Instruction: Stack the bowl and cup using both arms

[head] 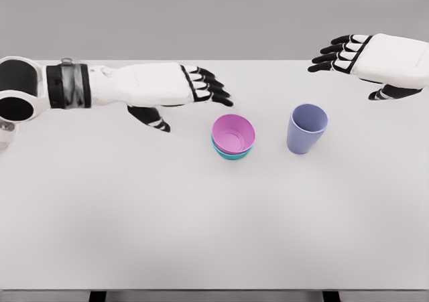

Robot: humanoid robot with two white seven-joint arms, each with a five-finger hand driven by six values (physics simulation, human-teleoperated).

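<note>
The pink bowl (234, 133) sits nested in a teal bowl (231, 154) at frame centre on the white desk (201, 228). My left hand (175, 88) hovers just up and left of it, fingers extended, thumb down, holding nothing. The lavender cup (307, 128) stands upright right of the bowls, apart from them. My right hand (375, 62), at upper right, is above the cup, fingers spread, empty.

A bare simulated test space: a plain white tabletop (201, 228) fills most of the frame, with a featureless grey backdrop (201, 14) across the top edge.
</note>
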